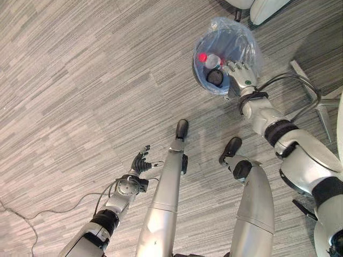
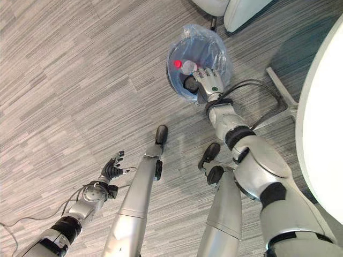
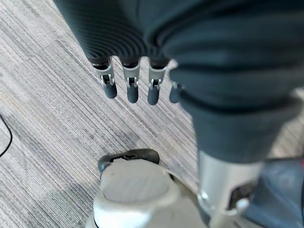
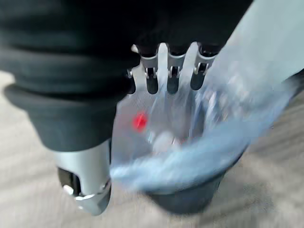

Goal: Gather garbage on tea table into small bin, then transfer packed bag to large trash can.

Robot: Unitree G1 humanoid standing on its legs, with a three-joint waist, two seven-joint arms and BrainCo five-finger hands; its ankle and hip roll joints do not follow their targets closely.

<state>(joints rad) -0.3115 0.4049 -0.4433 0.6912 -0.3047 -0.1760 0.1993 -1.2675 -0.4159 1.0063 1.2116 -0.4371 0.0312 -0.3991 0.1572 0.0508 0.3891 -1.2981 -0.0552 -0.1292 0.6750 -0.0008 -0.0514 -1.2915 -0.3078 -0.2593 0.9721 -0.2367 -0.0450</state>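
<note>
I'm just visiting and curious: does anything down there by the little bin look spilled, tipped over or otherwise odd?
Nothing stands out. The small bin stands on the carpet with its blue bag lining it and the rubbish, including a red-capped bottle, inside. The right hand is over the bin's rim; the left hand hangs open, holding nothing.

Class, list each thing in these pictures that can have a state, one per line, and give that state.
small bin: upright on the floor, lined with a bag.
blue bag: mouth open, rubbish inside.
right hand: open, fingers straight over the bin's rim.
left hand: open, holding nothing.
</note>
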